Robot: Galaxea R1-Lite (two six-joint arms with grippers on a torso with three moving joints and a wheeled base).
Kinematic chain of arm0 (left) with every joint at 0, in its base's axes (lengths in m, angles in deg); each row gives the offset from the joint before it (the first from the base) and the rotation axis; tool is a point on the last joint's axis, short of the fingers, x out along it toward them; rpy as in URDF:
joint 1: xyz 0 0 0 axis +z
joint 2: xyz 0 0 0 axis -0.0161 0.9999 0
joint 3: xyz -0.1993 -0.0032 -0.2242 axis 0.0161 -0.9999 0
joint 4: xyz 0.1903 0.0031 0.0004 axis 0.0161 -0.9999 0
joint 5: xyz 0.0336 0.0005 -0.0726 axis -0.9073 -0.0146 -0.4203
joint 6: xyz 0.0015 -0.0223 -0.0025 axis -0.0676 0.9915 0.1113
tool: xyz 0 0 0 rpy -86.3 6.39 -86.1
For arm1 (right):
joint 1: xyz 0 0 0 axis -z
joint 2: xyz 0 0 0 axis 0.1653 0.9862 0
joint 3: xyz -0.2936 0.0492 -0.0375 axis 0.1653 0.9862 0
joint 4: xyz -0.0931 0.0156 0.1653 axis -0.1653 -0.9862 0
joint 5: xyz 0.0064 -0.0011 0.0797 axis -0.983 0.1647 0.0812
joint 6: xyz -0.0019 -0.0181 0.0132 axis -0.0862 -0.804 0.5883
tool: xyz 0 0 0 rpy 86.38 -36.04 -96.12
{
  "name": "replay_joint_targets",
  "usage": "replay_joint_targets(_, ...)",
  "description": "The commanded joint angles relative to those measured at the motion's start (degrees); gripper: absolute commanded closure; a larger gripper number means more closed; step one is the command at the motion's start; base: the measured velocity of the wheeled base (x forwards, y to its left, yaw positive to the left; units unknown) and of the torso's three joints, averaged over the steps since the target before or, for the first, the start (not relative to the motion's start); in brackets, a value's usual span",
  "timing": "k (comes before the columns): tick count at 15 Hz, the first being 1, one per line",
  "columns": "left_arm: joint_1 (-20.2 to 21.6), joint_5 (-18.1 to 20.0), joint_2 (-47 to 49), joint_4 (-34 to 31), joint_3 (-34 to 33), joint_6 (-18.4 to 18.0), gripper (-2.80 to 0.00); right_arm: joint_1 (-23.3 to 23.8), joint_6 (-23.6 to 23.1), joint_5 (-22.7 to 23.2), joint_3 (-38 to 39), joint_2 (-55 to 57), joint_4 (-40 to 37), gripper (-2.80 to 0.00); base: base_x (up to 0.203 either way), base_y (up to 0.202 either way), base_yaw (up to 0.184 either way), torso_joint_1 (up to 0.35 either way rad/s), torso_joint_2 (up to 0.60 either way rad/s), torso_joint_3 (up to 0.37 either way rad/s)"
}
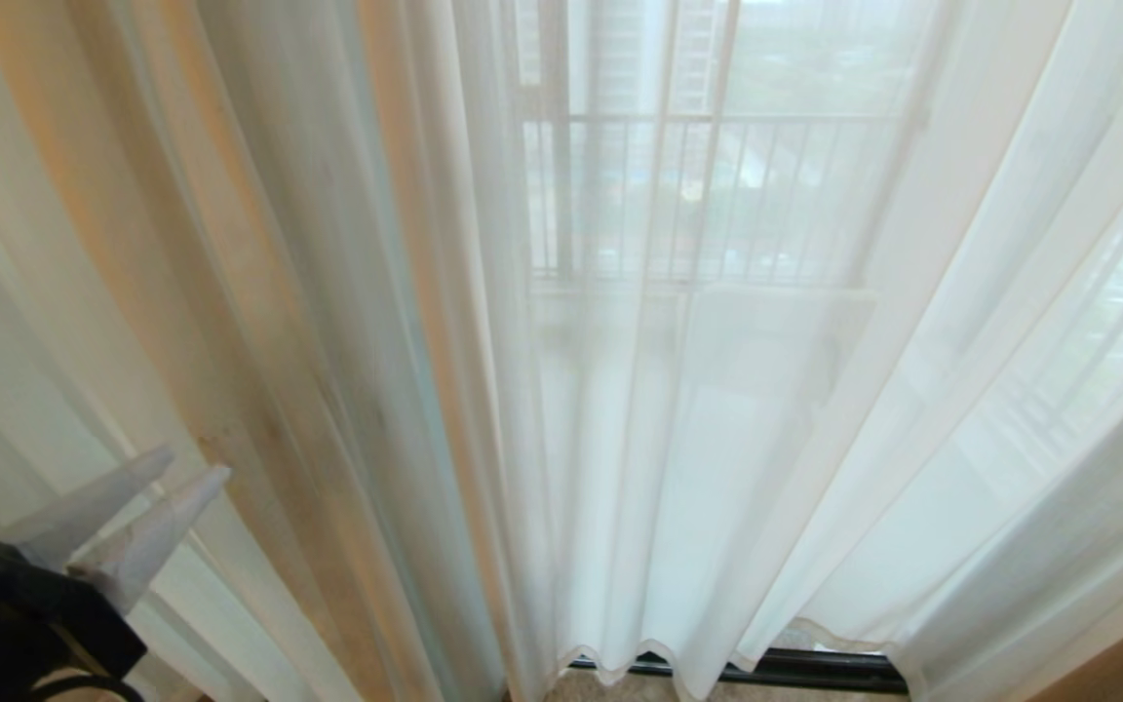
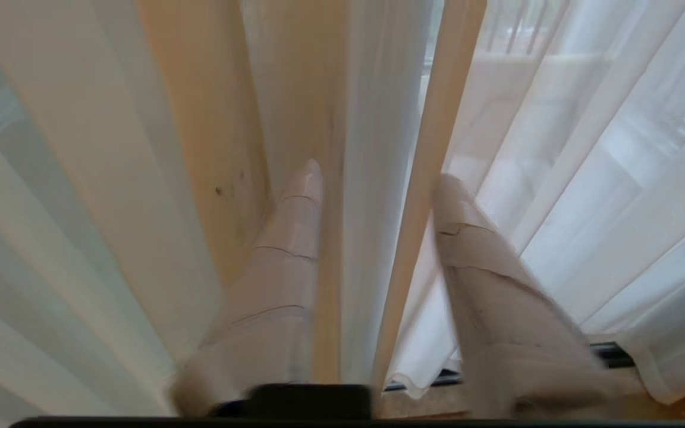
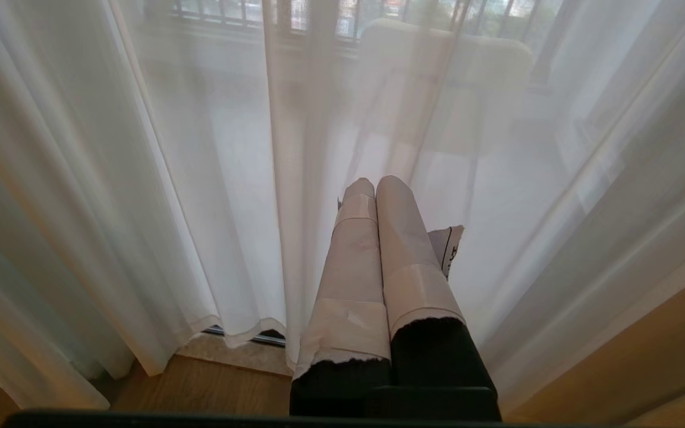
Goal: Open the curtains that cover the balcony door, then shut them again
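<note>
Sheer curtains (image 1: 678, 409) hang drawn across the balcony door (image 1: 795, 668), whose dark bottom frame shows at six o'clock. The left tool (image 2: 378, 184), at eight o'clock in the head view, straddles a cream fold with its fingers (image 2: 295, 238) parted, not yet pinching. The right tool (image 3: 376, 187) sits clenched, empty. Light, limp, slippery fabric: best bunched at a fold edge. More curtain lies toward three o'clock.

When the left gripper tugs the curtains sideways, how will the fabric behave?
Probably floppy: the curtains hang in loose vertical folds. Likely light, being see-through. The fold between the left gripper fingers may slip; it looks thin.
</note>
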Motion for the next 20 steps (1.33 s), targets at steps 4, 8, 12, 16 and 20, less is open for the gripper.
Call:
replay_joint_targets(4,1.6,0.0,-7.2,-3.4,0.6,0.0,0.00,0.0,0.0,0.1,0.0,0.0,0.0,0.00,0.000,0.000,0.000,0.000,0.00,0.000)
replay_joint_targets(8,13.3,7.3,-14.8,-9.3,-0.2,0.0,0.00,0.0,0.0,0.1,0.0,0.0,0.0,0.00,0.000,0.000,0.000,0.000,0.00,0.000)
replay_joint_targets(12,25.6,18.0,-23.0,-11.5,-6.8,0.1,0.00,0.0,0.0,0.1,0.0,0.0,0.0,0.00,0.000,0.000,0.000,0.000,0.00,0.000)
replay_joint_targets(16,32.2,24.3,-30.1,-18.3,-10.4,-0.1,0.00,0.0,0.0,0.1,0.0,0.0,0.0,0.00,0.000,0.000,0.000,0.000,0.00,0.000)
replay_joint_targets(20,36.5,32.1,-35.2,-30.1,-10.5,-0.7,0.00,0.0,0.0,0.1,0.0,0.0,0.0,0.00,0.000,0.000,0.000,0.000,0.00,0.000)
